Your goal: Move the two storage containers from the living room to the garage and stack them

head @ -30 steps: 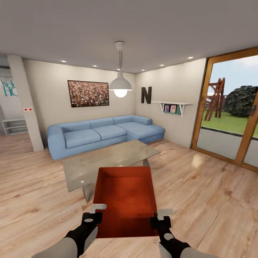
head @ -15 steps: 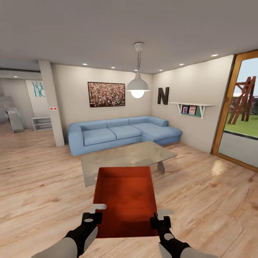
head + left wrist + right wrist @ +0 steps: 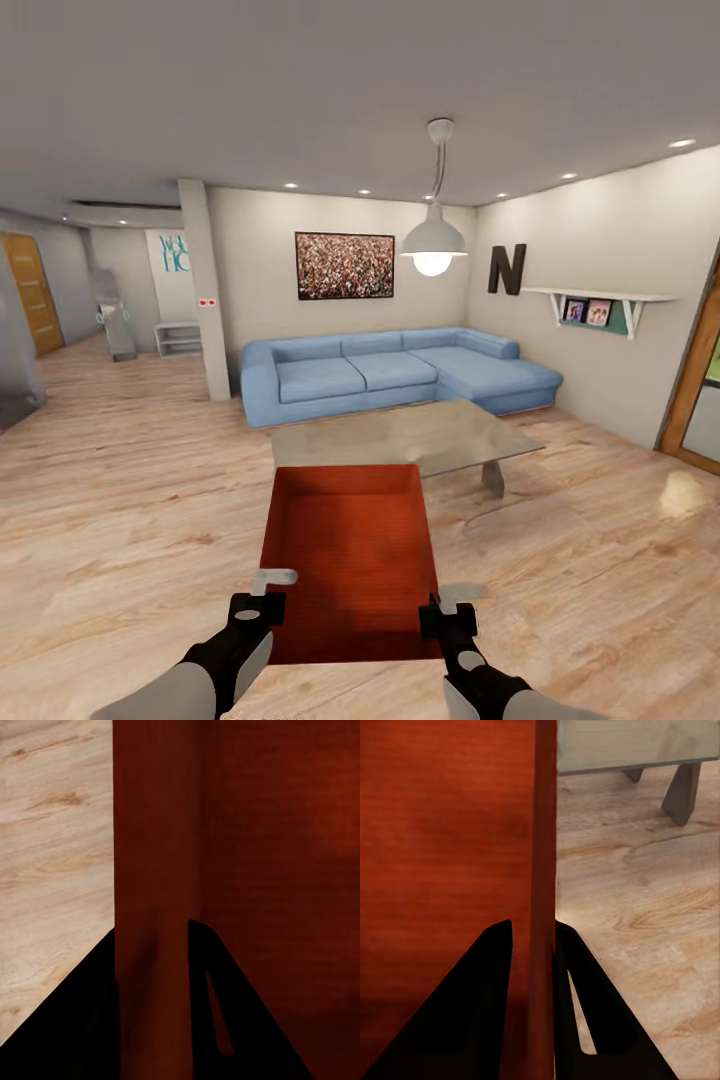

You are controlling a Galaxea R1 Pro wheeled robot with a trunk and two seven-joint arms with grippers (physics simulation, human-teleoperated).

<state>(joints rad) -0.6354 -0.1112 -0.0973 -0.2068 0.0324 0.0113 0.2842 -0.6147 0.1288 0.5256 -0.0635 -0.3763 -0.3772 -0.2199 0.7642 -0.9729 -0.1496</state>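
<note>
I hold one orange-red open-top storage container (image 3: 350, 560) in front of me, above the pale wood-plank floor of the living room (image 3: 130, 500). My left gripper (image 3: 262, 608) is shut on the container's left wall (image 3: 154, 907), one black finger on each side of it. Over on the other side, my right gripper (image 3: 440, 616) is shut on the right wall (image 3: 544, 870) the same way. The container's inside is empty. The second container is out of view.
A low grey coffee table (image 3: 400, 437) stands just beyond the container, with a blue corner sofa (image 3: 395, 370) behind it. A white pillar (image 3: 205, 290) rises at left, a hallway with a wooden door (image 3: 32, 293) past it. A glass door frame (image 3: 695, 400) is at the right edge.
The whole view has swung left: sofa, table and lamp have slid right in the picture and the hallway has come into view. Both grippers keep the same hold on the container.
</note>
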